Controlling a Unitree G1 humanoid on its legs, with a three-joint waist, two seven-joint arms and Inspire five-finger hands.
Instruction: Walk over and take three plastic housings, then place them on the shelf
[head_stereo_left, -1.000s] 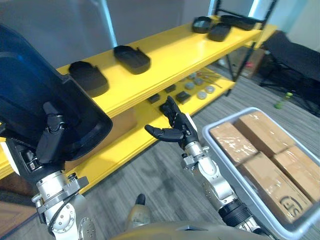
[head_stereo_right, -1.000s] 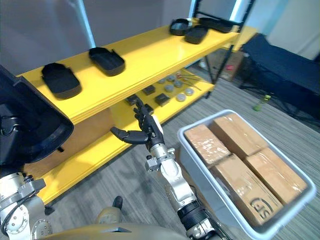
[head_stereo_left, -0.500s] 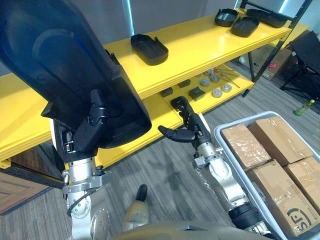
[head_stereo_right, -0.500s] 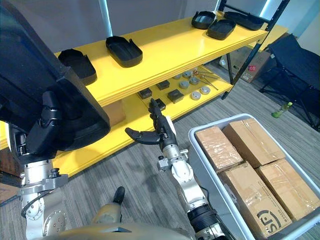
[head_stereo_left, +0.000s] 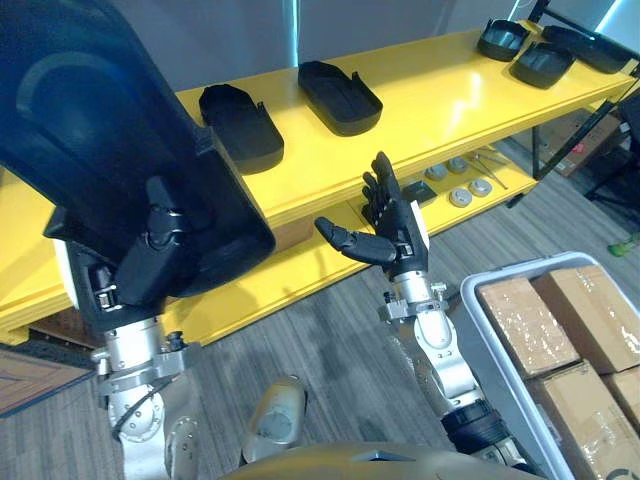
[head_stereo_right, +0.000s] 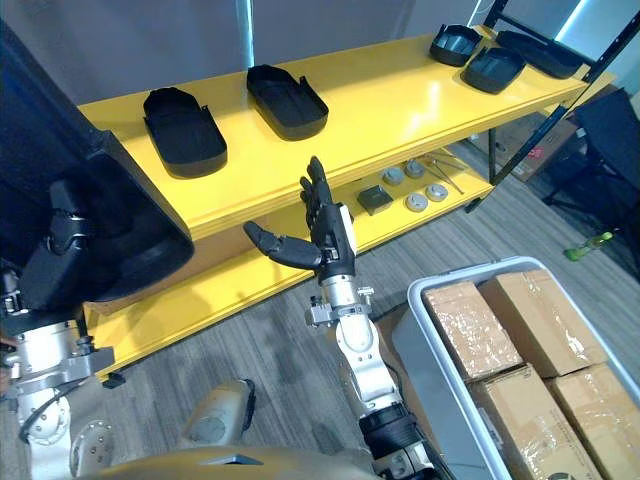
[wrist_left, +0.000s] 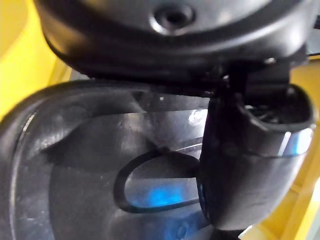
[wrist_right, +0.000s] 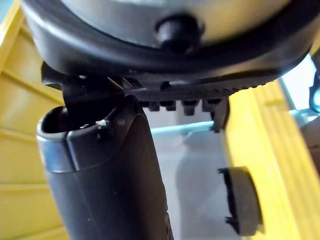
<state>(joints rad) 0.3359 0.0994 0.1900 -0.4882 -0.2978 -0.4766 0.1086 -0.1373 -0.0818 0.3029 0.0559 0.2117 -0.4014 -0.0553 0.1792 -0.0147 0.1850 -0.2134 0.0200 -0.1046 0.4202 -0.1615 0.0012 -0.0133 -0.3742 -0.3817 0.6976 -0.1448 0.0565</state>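
My left hand (head_stereo_left: 150, 255) is shut on a large black plastic housing (head_stereo_left: 110, 150), held up close at the left in front of the yellow shelf (head_stereo_left: 430, 95). Its thumb (wrist_left: 245, 165) presses inside the housing's hollow (wrist_left: 90, 165). Two more black housings (head_stereo_left: 240, 125) (head_stereo_left: 340, 95) lie side by side on the shelf's top board. My right hand (head_stereo_left: 392, 228) is open and holds nothing, fingers straight and pointing up, just before the top board's front edge. Its thumb (wrist_right: 110, 175) sticks out sideways.
Several further black housings (head_stereo_right: 470, 55) lie at the top board's far right end. Small dark blocks (head_stereo_right: 375, 198) and round discs (head_stereo_right: 415, 202) rest on the lower board. A grey bin (head_stereo_right: 420, 345) holding cardboard boxes (head_stereo_right: 470, 330) stands on the floor at the lower right.
The camera has swung left along the shelf. My right hand has risen, fingers now upright near the top board's edge. My left hand keeps hold of the housing.
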